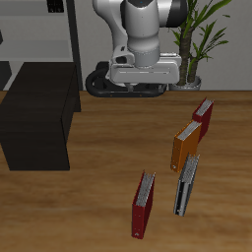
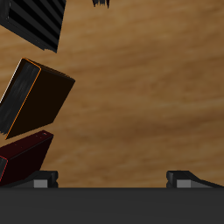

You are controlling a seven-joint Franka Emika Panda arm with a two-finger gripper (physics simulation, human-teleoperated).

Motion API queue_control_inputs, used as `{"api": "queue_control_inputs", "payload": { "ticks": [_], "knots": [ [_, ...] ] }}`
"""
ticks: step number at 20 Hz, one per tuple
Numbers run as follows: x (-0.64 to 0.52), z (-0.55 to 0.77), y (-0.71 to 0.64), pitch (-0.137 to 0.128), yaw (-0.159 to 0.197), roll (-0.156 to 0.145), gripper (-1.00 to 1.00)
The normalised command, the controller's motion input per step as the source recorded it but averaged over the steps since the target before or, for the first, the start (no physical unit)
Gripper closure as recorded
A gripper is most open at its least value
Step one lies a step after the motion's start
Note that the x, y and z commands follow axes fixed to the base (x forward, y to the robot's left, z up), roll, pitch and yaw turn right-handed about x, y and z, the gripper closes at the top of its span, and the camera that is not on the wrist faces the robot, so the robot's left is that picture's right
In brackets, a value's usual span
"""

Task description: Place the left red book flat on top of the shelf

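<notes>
Claw [image 2: 112,179] spread, holding nothing; recommend descending squarely over the left red book [image 1: 203,116], gripping its spine.

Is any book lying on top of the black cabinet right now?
No, the black cabinet has a bare top; all four books stand on the wooden table.

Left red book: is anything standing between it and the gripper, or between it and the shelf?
Nothing visible. The open gripper hangs over bare table well behind the left red book. The orange book stands to the right, off both paths.
</notes>
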Motion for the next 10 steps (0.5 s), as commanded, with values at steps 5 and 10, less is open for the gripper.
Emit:
{"api": "queue_control_inputs", "payload": {
  "ticks": [5,10],
  "knots": [
    [-0.25,-0.22,0.58,-0.047,0.029,0.018,-1.00],
    [-0.26,-0.40,0.70,-0.032,0.006,0.025,-1.00]
  ]
}}
